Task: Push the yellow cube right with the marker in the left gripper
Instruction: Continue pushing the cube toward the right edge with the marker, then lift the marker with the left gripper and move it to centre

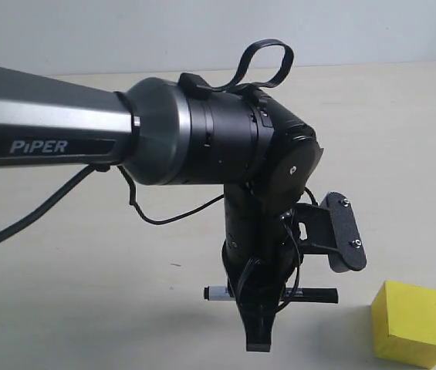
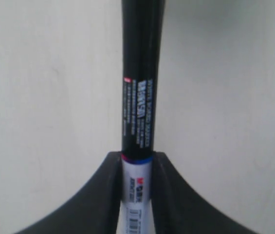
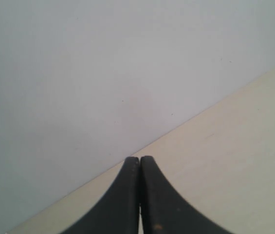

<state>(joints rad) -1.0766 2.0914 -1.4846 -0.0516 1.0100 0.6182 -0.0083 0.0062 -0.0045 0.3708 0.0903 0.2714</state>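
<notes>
A pale beige tabletop (image 1: 55,308) fills most of the exterior view, from the lower edge up to a straight seam near the top. Above that seam a plain light grey-blue wall (image 1: 125,35) spans the upper strip. A small dark speck (image 1: 175,265) marks the tabletop, lower left of centre.

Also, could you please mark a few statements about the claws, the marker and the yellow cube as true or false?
1. The left claw is shut on the marker. True.
2. The marker touches the yellow cube. False: bare table shows between them.
3. In the exterior view the yellow cube sits to the right of the marker. True.
4. The right claw holds a second marker. False: it is shut and empty.
5. The marker is held upright. False: it lies roughly level, crosswise in the left claw.
</notes>
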